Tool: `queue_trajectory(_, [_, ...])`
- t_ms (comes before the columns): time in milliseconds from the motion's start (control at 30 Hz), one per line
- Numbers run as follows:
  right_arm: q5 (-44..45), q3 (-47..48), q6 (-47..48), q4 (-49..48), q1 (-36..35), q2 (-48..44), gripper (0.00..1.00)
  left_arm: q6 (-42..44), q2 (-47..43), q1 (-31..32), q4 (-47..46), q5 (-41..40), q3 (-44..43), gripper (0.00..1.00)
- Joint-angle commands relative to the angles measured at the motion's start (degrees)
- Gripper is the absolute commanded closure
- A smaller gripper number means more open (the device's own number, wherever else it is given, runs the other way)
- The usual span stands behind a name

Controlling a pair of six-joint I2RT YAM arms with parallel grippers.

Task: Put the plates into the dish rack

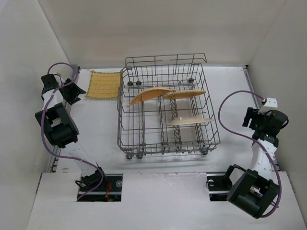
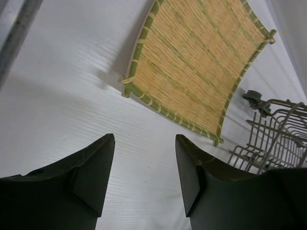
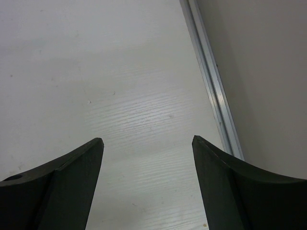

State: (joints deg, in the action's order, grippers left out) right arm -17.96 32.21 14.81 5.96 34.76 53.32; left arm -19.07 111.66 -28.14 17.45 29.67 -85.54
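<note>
The grey wire dish rack (image 1: 168, 146) stands mid-table. Three plates lean in it: an orange one (image 1: 146, 95) at the left, an orange-yellow one (image 1: 184, 94) at the back right and a pale one (image 1: 190, 121) at the front right. A yellow square woven plate (image 1: 103, 85) lies flat on the table left of the rack; it fills the top of the left wrist view (image 2: 196, 62). My left gripper (image 1: 73, 92) (image 2: 145, 139) is open and empty, just short of that plate's near edge. My right gripper (image 1: 249, 117) (image 3: 147, 141) is open and empty over bare table, right of the rack.
White walls close in the table on the left, back and right. A metal rail (image 3: 211, 76) runs along the right wall, close to my right gripper. A rack corner with a wheel (image 2: 254, 98) shows in the left wrist view.
</note>
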Motion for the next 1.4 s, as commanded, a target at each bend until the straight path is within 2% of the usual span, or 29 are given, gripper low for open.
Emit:
queue_trajectory(0, [0.38, 3.21, -0.04, -0.51, -0.53, 0.29, 0.19, -4.92, -1.01, 0.06, -1.28, 4.69, -0.78, 0.5])
queue_trajectory(200, [0.29, 4.62, -0.13, 0.9, -0.53, 1.78, 0.19, -8.35, 2.6, -0.64, -3.48, 8.38, 0.63, 0.47])
queue_trajectory(500, [-0.06, 6.46, -0.31, 2.74, -0.35, 4.16, 0.18, -10.37, 4.09, -2.4, -5.85, 8.3, 4.59, 0.46])
queue_trajectory(933, [-0.24, 9.72, -0.04, 6.17, -0.44, 7.85, 0.17, -14.68, 11.3, -1.88, -11.12, 9.26, 0.81, 0.47])
queue_trajectory(1133, [-0.5, 10.42, 0.22, 7.05, -0.44, 8.99, 0.17, -16.7, 14.9, -0.38, -13.67, 10.76, -1.38, 0.39])
queue_trajectory(1367, [-0.94, 11.47, 0.66, 8.28, -0.26, 10.75, 0.16, -19.51, 18.86, 1.55, -17.45, 13.92, -2.44, 0.2])
